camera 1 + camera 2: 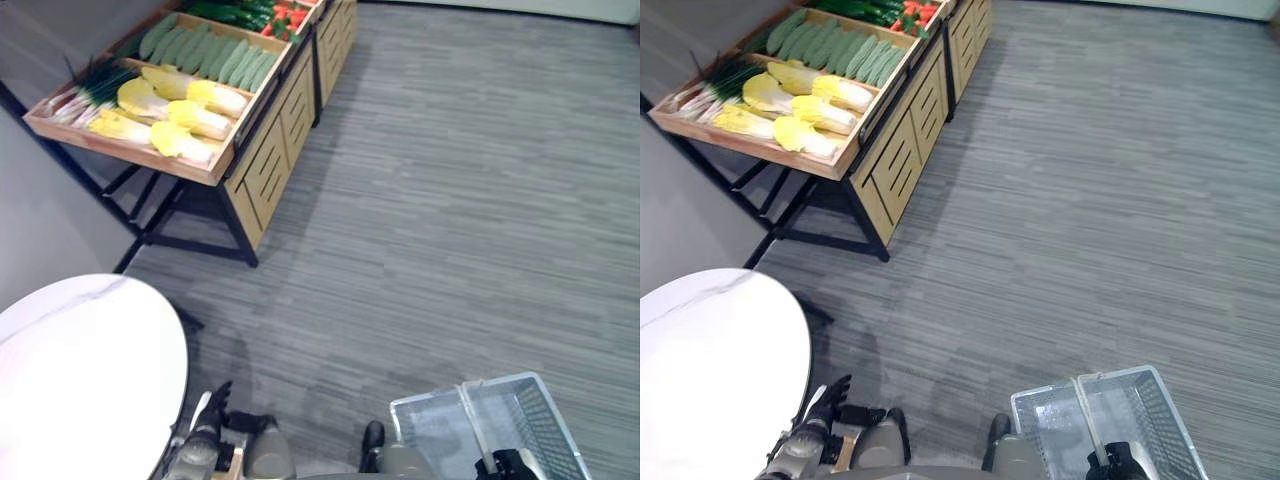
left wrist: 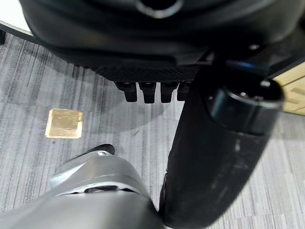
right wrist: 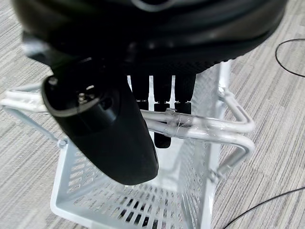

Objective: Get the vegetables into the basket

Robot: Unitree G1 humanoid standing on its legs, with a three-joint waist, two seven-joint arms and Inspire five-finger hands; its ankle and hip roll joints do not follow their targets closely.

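The vegetables lie on a wooden display stand (image 1: 215, 170) at the far left: yellow-white cabbages (image 1: 170, 110), green cucumbers (image 1: 210, 55), scallions (image 1: 90, 90) and red produce (image 1: 288, 14) further back. A white plastic basket (image 1: 425, 398) hangs low at the right with nothing in it. My right hand (image 1: 510, 465) is shut on its handle (image 3: 209, 125), fingers (image 3: 162, 119) curled over the bar. My left hand (image 1: 205, 425) hangs low beside the round table, fingers relaxed and holding nothing. Both hands are far from the stand.
A white round table (image 1: 80, 370) fills the lower left. The stand rests on black metal legs (image 1: 235, 215) beside wooden crate cabinets (image 1: 275, 140). Grey carpet (image 1: 450, 200) stretches between me and the stand. A brass floor plate (image 2: 64, 123) sits near my left hand.
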